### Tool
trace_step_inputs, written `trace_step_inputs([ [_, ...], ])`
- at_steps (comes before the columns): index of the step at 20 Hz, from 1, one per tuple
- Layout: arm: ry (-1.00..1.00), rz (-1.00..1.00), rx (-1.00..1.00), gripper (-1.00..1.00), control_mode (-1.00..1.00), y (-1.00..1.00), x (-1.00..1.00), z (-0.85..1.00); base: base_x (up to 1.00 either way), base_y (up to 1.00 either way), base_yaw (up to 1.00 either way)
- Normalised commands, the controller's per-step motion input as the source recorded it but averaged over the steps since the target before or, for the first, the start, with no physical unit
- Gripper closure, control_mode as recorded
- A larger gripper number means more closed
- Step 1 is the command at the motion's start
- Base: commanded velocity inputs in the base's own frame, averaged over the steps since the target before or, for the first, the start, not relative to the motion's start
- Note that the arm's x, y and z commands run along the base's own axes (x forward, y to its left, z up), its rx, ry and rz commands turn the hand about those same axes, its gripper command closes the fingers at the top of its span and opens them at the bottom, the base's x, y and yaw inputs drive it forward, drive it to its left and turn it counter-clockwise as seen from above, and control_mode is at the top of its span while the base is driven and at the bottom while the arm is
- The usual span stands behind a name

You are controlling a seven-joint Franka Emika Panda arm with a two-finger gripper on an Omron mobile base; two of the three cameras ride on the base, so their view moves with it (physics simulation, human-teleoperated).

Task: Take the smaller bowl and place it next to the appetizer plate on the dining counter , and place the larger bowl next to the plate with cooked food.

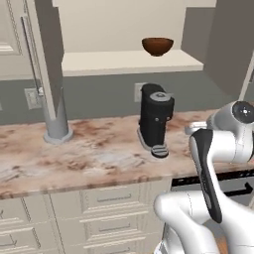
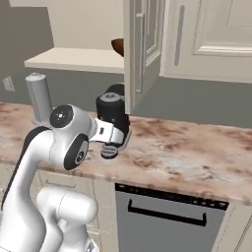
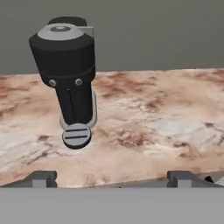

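Left base view. A small round dark reddish-brown wooden bowl (image 1: pixel 158 46) sits on a cream shelf (image 1: pixel 131 62) in an open wall cabinet, well above the brown-and-cream marbled stone surface (image 1: pixel 74 154). Judged by its modest width, this is probably the smaller bowl. A matte black cylindrical coffee machine with a grey cap (image 1: pixel 155 120) stands on the surface directly below it. A smooth grey cylinder with a flared foot (image 1: pixel 57 121) stands to the left. The white arm is folded low at lower right. Step in hand: the first fetch, not yet begun; nothing is held.

Right base view. The bowl's dark rim (image 2: pixel 117 46) peeks past the edge of the open cream cabinet door (image 2: pixel 142 49). The grey dishwasher front with a dark bar handle (image 2: pixel 167 216) sits under the surface.

Hand view. With the coffee machine left of centre, the claw points forward and tilted down at the counter, its two dark tips set wide apart and empty. The stone looks polished and mottled.

Next move, as judged: raise the hand to shelf height, clear the door, and take the bowl by its rim.
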Motion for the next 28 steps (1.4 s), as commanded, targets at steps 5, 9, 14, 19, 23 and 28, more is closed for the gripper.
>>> trace_step_inputs([
  [5, 0.0, 0.0, 0.0, -1.0, 1.0, 0.0, 0.0, 0.0, 0.84, 0.63, 0.0],
  [9, 0.0, 0.0, 0.0, -1.0, 1.0, 0.0, 0.0, 0.0, 0.54, 0.36, -0.05],
  [14, 0.0, 0.0, 0.0, -1.0, 1.0, 0.0, 0.0, 0.0, 0.73, 0.0, -0.09],
  [19, 0.0, 0.0, 0.0, -1.0, 1.0, 0.0, 0.0, 0.0, 0.83, 0.0, -0.11],
  [23, 0.0, -0.01, 0.0, -1.0, -1.0, 0.0, 0.04, 0.0, 0.35, 0.0, -0.08],
  [28, -0.02, -0.01, 0.0, -1.0, -1.0, -0.04, 0.01, 0.24, 0.0, 0.0, 0.0],
])
